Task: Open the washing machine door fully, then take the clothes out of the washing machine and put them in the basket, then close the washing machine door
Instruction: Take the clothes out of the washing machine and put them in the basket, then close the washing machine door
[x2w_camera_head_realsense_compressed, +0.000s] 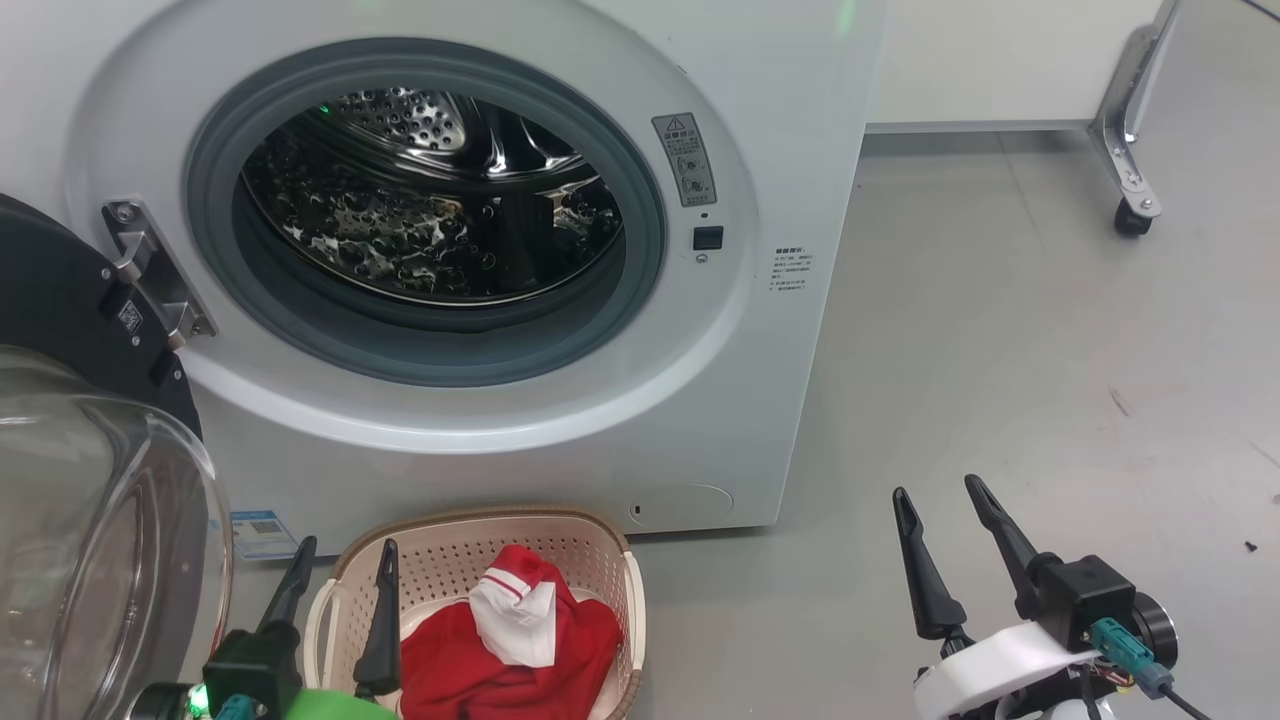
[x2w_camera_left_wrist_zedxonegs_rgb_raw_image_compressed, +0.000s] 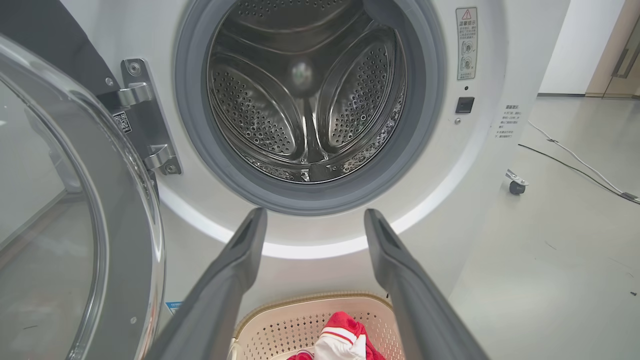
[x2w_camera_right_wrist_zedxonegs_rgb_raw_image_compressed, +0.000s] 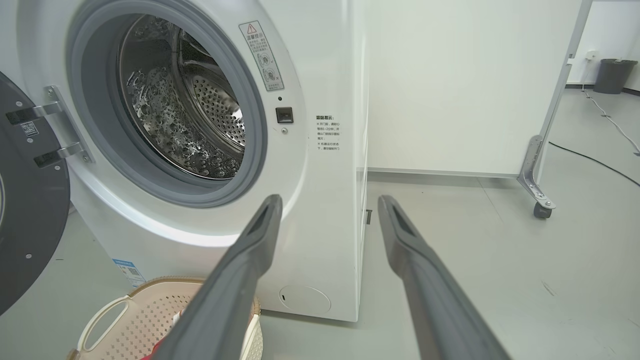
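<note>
The washing machine (x2w_camera_head_realsense_compressed: 770, 400) stands white and square on the grey floor (x2w_camera_head_realsense_compressed: 1000, 350), its round mouth uncovered. Inside it, the steel drum (x2w_camera_left_wrist_zedxonegs_rgb_raw_image_compressed: 305, 95) looks bare: no fabric shows on the perforated walls or in the bottom, as far as the wrist views reach. The door (x2w_camera_head_realsense_compressed: 60, 300) hangs swung wide off the hinge on the machine's left side, with its glass bowl bulging away from the machine front. The basket (x2w_camera_head_realsense_compressed: 600, 525) sits on the floor just in front of the machine, below the mouth and close to the base panel. The clothes (x2w_camera_head_realsense_compressed: 510, 640), red with a white striped-trim part on top, lie heaped inside the basket.

The left tool (x2w_camera_head_realsense_compressed: 348, 545) hovers over the basket's left end, in front of the machine, fingers spread and carrying nothing. The right tool (x2w_camera_head_realsense_compressed: 936, 488) hangs off the machine's right corner over open floor, also released and empty.

By my reading, opening and unloading are done; only closing the door is left, and the left tool is nearer to it.
</note>
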